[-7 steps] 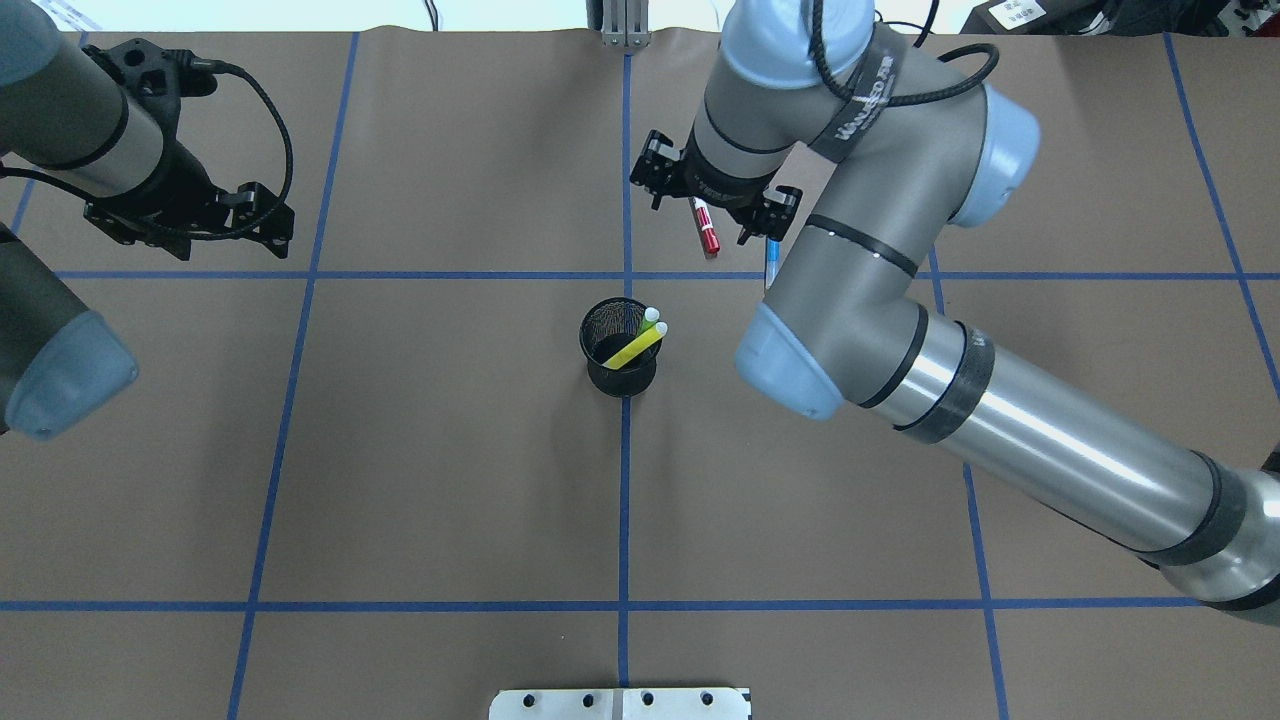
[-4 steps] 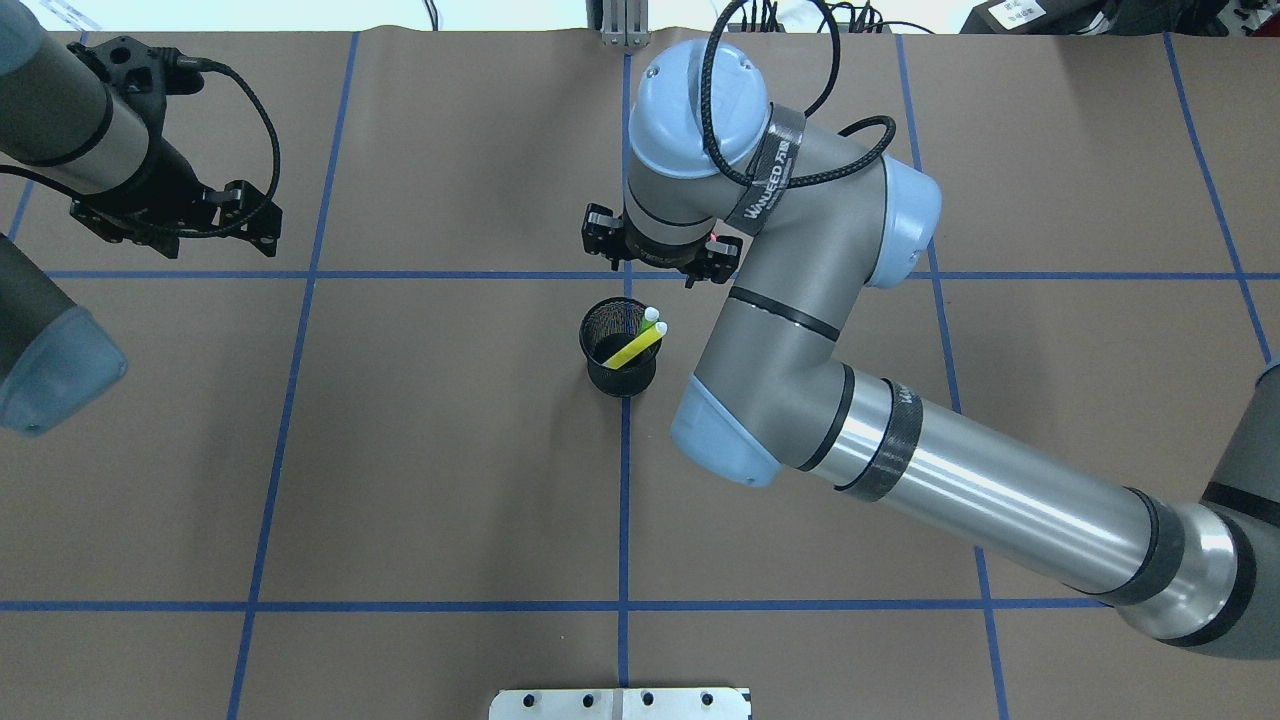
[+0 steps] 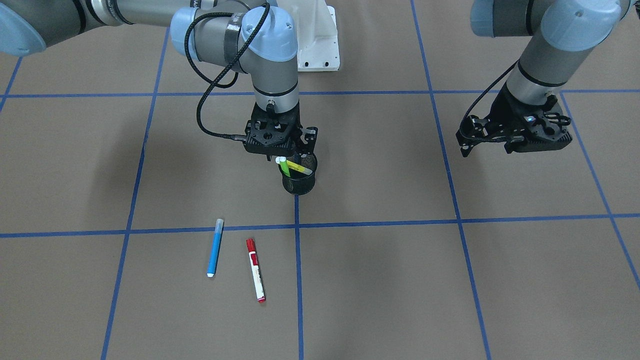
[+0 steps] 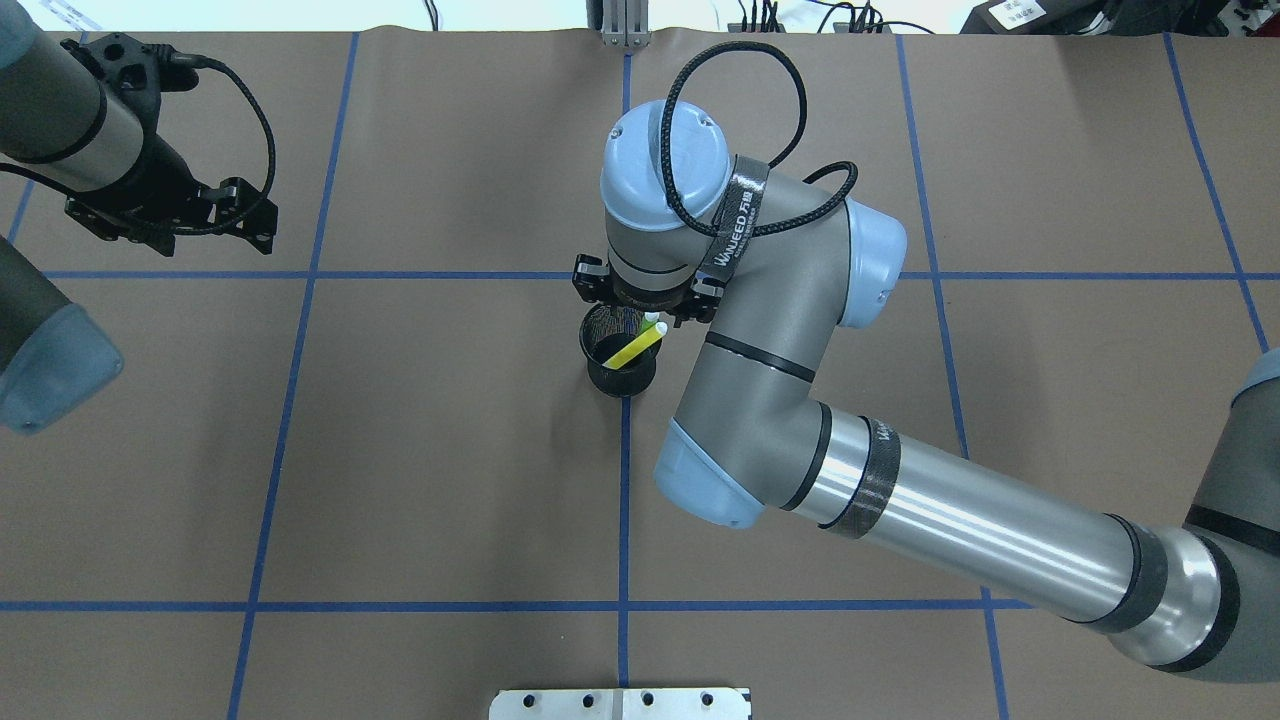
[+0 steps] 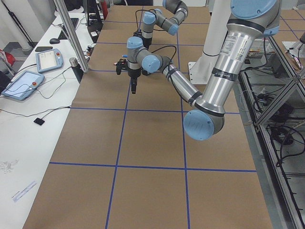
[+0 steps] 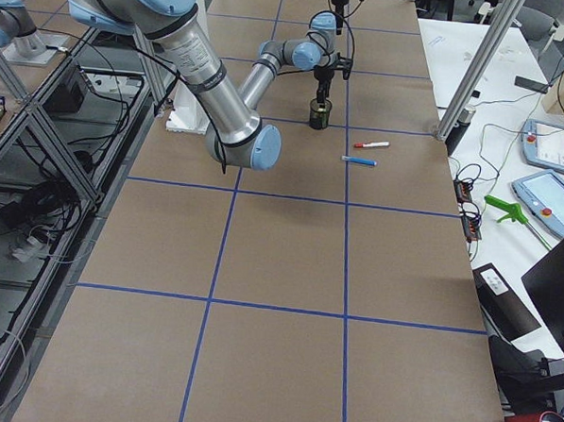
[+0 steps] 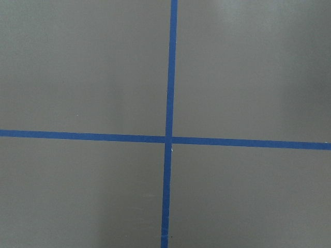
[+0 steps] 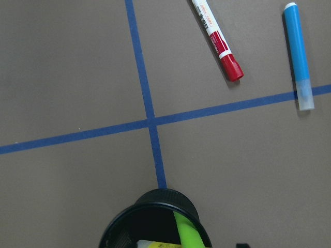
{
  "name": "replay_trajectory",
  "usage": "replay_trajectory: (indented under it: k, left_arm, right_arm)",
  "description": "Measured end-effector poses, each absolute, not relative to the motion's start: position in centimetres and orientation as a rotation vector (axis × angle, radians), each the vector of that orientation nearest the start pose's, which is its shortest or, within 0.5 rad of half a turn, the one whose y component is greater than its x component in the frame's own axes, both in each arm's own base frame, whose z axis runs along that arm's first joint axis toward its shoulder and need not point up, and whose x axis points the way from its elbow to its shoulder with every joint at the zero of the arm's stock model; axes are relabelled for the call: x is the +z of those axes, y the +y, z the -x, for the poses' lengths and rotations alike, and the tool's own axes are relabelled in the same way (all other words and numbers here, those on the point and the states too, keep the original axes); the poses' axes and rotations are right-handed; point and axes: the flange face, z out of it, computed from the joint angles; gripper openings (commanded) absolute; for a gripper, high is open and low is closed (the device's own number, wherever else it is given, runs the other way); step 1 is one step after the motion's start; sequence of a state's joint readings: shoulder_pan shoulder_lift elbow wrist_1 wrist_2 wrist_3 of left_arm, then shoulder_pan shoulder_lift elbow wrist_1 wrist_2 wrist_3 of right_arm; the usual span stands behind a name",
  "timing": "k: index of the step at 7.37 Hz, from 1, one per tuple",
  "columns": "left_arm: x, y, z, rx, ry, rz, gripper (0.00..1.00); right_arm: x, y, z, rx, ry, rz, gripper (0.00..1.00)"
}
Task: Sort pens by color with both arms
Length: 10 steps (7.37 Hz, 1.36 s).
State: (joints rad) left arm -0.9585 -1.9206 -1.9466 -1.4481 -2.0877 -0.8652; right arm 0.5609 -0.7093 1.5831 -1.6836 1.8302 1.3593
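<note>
Our right tool [image 3: 290,152] hovers over the black mesh cup [image 3: 299,186]; whether it is open, we cannot tell, but our left tool [image 3: 517,140] is open.

A flat brown paper-covered worktop [image 7: 83,67] fills the view, marked by two strips of blue tape [image 7: 171,62] that cross just below the centre, one upright, one level.

Table [image 4: 450,480] is seen from above behind the robot, from the far side, and from both ends. Wrist cameras are aimed down, close in. Black mesh cup [image 4: 620,385] is shared by overhead and front views.
</note>
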Motion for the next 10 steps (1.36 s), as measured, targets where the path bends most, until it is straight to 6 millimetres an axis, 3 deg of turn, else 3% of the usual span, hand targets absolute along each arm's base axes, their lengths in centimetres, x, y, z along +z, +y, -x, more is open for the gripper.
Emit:
replay_trajectory:
  k: [3,5,6,8,10]
  left_arm:
    - [31.7,-51.5,-25.4,-0.087,0.768,-0.099,1.0]
    - [32.0,-52.0,-23.7,-0.087,0.781,-0.097,1.0]
    - [32.1,-52.2,-23.2,-0.087,0.785,-0.095,1.0]
    - [32.2,-52.2,-23.0,-0.087,0.788,-0.094,1.0]
    - [32.1,-52.2,-22.9,-0.087,0.789,-0.095,1.0]
  right_arm:
    - [14.5,-46.3,55.2,0.221,-0.787,-0.048,0.39]
    - [14.5,-46.2,55.4,0.22,-0.786,-0.048,0.37]
    - [14.5,-46.2,55.4,0.22,-0.785,-0.049,0.39]
    - [14.5,-46.3,55.3,0.223,-0.786,-0.053,0.56]
    - [14.4,-46.4,55.1,0.23,-0.787,-0.058,0.56]
